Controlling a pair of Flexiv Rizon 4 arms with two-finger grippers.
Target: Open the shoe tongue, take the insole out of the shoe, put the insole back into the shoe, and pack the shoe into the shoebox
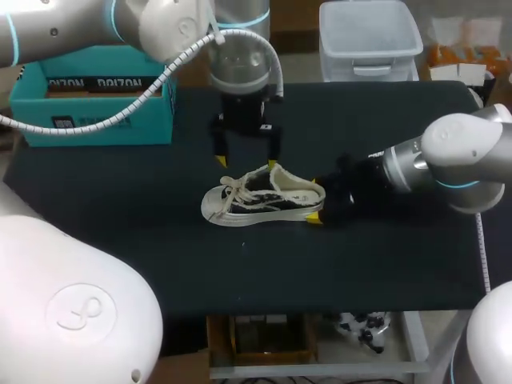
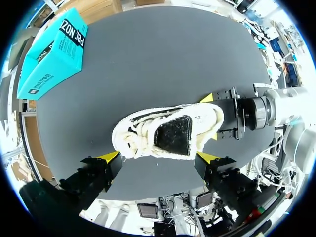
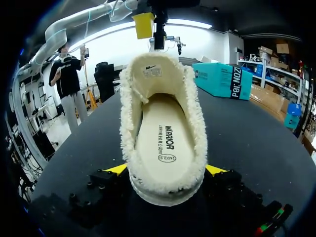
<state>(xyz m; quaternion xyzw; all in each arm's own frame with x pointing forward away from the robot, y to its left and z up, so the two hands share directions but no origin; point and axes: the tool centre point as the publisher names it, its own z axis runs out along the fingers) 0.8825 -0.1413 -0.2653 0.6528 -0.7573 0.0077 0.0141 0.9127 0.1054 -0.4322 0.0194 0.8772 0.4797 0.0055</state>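
While right jaws clamp heel of shoe (image 1: 264, 198) at middle of surface (image 1: 384, 264), left jaws hang wide above it. Insole (image 3: 160, 138) inside, tongue (image 3: 154, 69) looks raised: tongue opening likely in hand. Next: left jaws descend, pinch tongue.

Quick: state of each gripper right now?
Left gripper: open, above the shoe.
Right gripper: closed on the shoe's heel.
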